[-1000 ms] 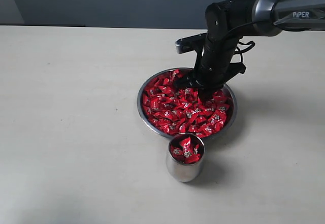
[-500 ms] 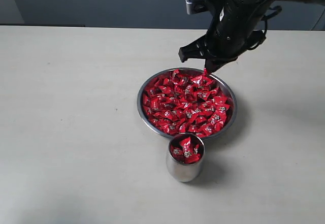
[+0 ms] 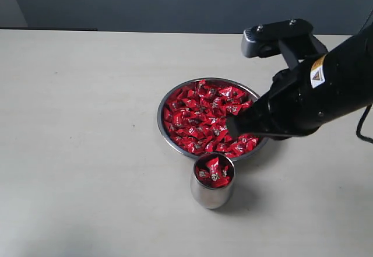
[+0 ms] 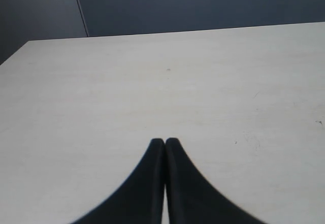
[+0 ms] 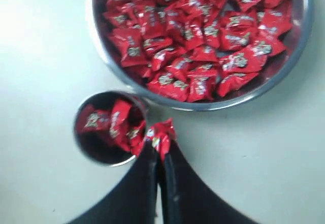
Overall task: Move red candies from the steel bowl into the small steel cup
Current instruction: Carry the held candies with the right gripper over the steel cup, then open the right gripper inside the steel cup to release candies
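Pinching 1 red candy near steel cup rim, right pincer; left pincer closed.

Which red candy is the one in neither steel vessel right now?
The candy pinched in the right tool; all others lie in the steel bowl or small steel cup.

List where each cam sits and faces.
Exterior: high off the table, facing down at the bowl, cup and right arm.
Left wrist: on the left arm, facing along the shut left gripper across the table.
Right wrist: on the right arm, facing down past the right gripper, shut on a candy.
Shared: exterior and right wrist both show bowl and cup.
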Controlling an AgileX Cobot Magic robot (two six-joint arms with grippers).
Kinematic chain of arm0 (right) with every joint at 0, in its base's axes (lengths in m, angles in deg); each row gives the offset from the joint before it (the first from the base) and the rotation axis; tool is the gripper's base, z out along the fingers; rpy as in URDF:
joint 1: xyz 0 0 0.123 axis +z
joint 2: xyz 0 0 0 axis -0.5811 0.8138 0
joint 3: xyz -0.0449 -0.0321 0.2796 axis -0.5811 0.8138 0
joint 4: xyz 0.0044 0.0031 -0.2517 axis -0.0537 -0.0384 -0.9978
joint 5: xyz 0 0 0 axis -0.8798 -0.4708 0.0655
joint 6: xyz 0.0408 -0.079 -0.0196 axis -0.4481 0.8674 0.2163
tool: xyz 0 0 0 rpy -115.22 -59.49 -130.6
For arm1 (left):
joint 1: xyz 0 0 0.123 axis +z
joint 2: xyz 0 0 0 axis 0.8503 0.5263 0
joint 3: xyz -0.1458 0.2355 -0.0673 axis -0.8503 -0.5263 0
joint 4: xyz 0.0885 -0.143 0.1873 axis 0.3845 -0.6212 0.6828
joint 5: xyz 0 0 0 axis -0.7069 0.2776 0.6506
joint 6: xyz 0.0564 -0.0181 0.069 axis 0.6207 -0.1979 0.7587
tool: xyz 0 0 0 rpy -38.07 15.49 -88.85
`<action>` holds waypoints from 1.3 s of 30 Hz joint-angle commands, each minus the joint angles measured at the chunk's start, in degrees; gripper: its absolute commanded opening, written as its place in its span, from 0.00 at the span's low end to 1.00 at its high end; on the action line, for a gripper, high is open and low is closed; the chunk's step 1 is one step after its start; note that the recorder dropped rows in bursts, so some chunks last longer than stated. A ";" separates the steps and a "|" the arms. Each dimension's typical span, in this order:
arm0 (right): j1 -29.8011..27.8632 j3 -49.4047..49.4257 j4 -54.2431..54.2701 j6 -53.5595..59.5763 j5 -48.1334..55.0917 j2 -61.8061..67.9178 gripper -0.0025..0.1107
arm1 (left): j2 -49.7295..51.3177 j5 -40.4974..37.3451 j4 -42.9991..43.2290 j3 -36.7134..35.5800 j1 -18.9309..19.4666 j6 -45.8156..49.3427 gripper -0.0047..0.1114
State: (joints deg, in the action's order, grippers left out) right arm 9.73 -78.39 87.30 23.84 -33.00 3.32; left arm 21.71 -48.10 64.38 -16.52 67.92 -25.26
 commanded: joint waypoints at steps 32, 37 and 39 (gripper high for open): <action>4.73 0.66 9.40 14.73 -6.86 11.23 0.34 | -0.27 0.55 0.11 -0.11 0.09 -0.11 0.04; 4.73 0.66 8.19 14.61 -6.60 11.23 0.34 | -0.27 0.55 0.11 -0.11 0.09 -0.11 0.04; 4.73 0.66 6.21 13.23 -6.70 11.23 0.34 | -0.27 0.55 0.11 -0.11 0.09 -0.11 0.04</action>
State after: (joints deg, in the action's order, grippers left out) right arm 14.31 -77.82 96.01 38.14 -39.50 14.60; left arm 21.71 -48.10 64.38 -16.52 67.92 -25.26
